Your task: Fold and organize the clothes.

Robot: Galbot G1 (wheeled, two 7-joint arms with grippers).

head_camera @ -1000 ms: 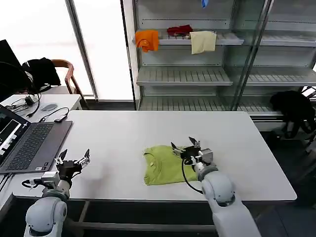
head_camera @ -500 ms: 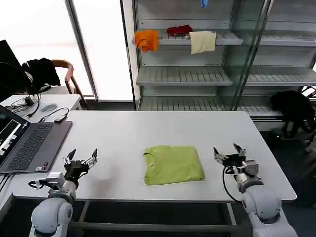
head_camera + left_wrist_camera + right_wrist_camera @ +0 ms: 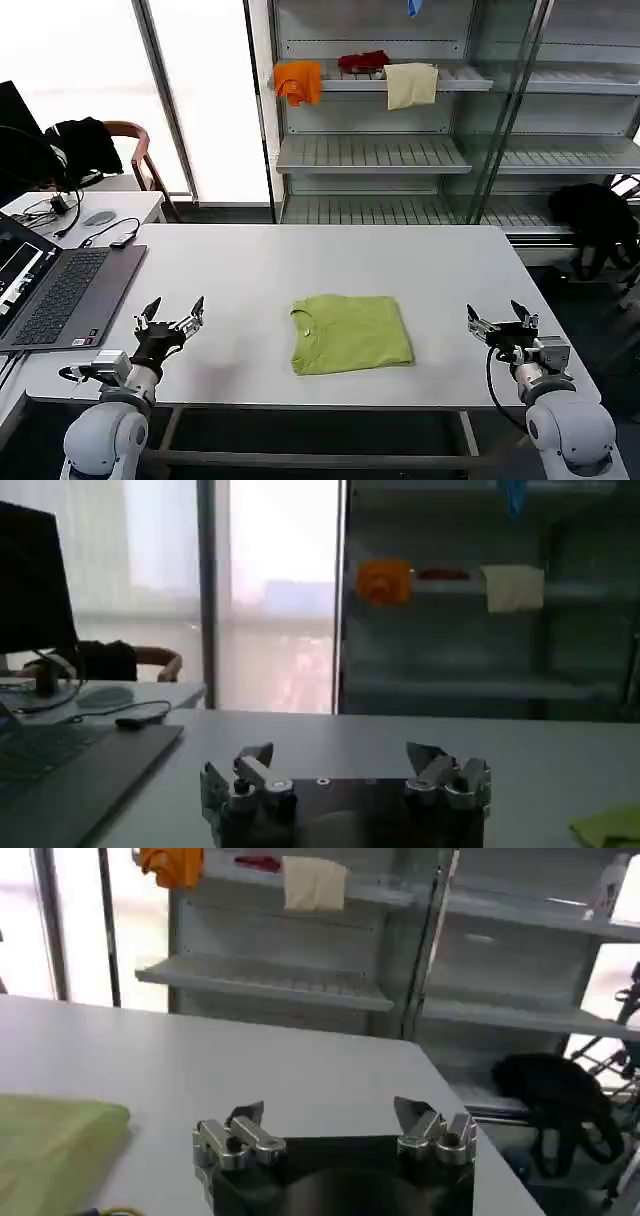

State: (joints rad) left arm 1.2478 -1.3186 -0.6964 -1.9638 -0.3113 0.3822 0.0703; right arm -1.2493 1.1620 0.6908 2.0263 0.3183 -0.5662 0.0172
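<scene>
- The lime-green T-shirt (image 3: 351,333) lies folded into a neat, roughly square packet on the white table (image 3: 300,265), near the front edge and about midway between my two arms, with its ribbed collar turned toward my left side.
- My left gripper (image 3: 171,319) hovers low over the table's front left part, well apart from the shirt, fingers spread wide and grasping nothing.
- From my left wrist camera I see both left fingers (image 3: 255,770) splayed over bare tabletop, with a corner of the green shirt (image 3: 610,827) off to one side.
- My right gripper (image 3: 503,324) hangs near the table's front right corner, also well clear of the shirt, released and empty.
- My right wrist camera shows the right fingers (image 3: 240,1132) apart above the table, the shirt's folded edge (image 3: 55,1148) lying beside them without touching.
- A grey laptop (image 3: 55,290) sits open at the table's left end, just beyond my left gripper.
- Behind the table, on a shelf (image 3: 380,80), rest an orange cloth (image 3: 298,80), a red cloth (image 3: 364,62) and a cream cloth (image 3: 411,84).
</scene>
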